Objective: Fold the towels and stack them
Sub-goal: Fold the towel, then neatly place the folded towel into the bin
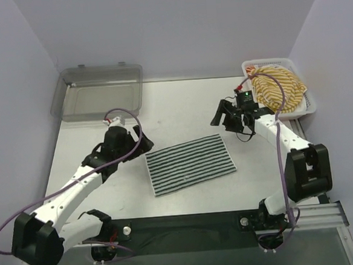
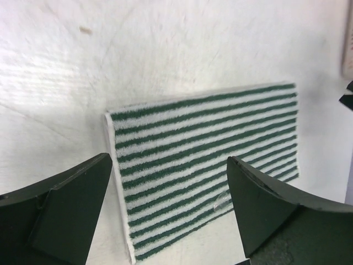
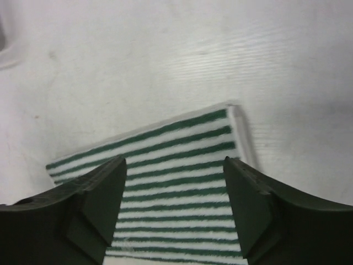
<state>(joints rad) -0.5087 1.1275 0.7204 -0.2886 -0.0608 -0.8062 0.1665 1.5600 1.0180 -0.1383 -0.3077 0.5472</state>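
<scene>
A dark-green-and-white striped towel (image 1: 191, 163) lies folded flat in the middle of the table; it also shows in the left wrist view (image 2: 204, 154) and the right wrist view (image 3: 176, 187). A yellow-and-white striped towel (image 1: 278, 89) is bunched in the white mesh basket (image 1: 308, 106) at the back right. My left gripper (image 1: 142, 138) is open and empty, hovering just left of the green towel's far left corner. My right gripper (image 1: 226, 119) is open and empty, above the table just beyond the towel's far right corner. No plain white towel shows.
A clear grey plastic tray (image 1: 98, 92) stands at the back left. The basket sits right behind my right arm. Purple cables loop along both arms. Walls close in the back and both sides.
</scene>
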